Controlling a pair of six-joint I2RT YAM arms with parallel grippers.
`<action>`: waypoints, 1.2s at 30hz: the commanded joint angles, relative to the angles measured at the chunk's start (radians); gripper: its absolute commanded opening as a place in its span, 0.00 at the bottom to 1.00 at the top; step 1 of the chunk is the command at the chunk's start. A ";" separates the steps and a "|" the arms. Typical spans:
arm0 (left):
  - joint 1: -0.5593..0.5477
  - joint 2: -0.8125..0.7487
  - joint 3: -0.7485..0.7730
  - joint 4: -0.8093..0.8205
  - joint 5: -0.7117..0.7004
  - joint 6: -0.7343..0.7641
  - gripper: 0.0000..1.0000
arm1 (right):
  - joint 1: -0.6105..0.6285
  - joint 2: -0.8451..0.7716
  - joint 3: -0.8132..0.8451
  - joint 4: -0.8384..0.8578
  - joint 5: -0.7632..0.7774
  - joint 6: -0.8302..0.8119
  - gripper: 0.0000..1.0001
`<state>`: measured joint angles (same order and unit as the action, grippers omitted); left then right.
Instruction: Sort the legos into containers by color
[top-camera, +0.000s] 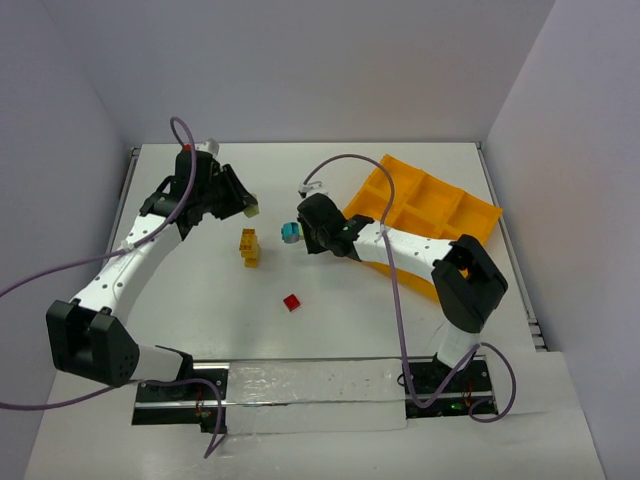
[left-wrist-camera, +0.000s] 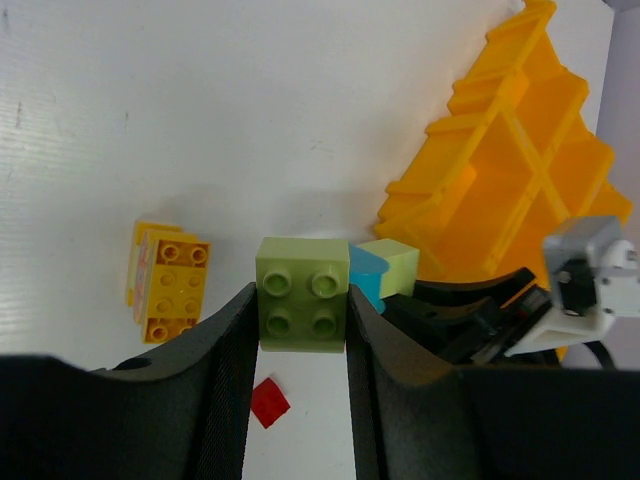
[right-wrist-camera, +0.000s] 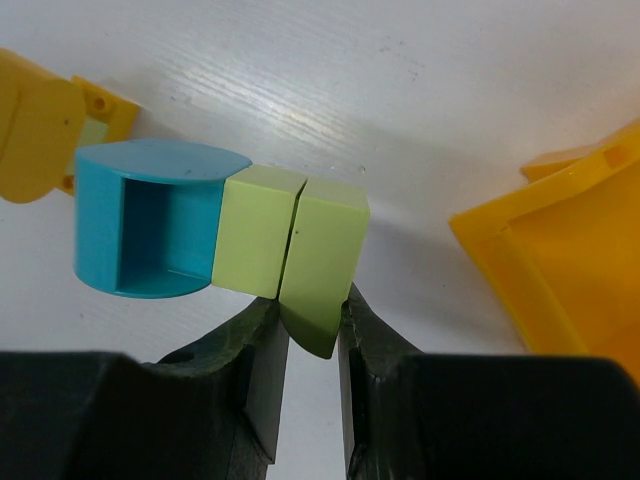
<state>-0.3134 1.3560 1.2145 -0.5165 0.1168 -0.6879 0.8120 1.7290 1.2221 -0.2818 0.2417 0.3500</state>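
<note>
left fingers (left-wrist-camera: 225, 350) pinch green brick (left-wrist-camera: 300, 295) | right fingers (right-wrist-camera: 255, 360) clamp green-teal stack (right-wrist-camera: 255, 240) | I judge both light, rigid, slick; grip flat sides

A tray (top-camera: 440, 205) sits far right on the table (top-camera: 200, 290); a brick stack (top-camera: 248, 246) stands at centre; a single brick (top-camera: 291, 302) lies before it, to the right.

Overhead camera looks down from high at the near edge onto the whole table (top-camera: 350, 330). Each wrist camera sits close behind its own fingers (left-wrist-camera: 215, 390), looking past them; both catch the orange tray (left-wrist-camera: 500, 170) and, it seems, the yellow stack (left-wrist-camera: 170, 280)
</note>
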 joint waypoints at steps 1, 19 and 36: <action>-0.035 0.015 0.101 0.006 -0.028 0.030 0.00 | 0.006 0.044 -0.009 0.037 -0.015 0.017 0.00; -0.049 0.003 0.080 0.021 -0.048 0.007 0.00 | 0.007 0.128 -0.009 0.043 -0.038 0.021 0.21; -0.062 0.038 0.118 0.017 -0.051 0.014 0.00 | 0.005 -0.106 -0.010 -0.023 0.029 -0.002 0.72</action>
<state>-0.3628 1.3813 1.2762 -0.5198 0.0769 -0.6760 0.8120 1.8164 1.2112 -0.2960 0.2111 0.3611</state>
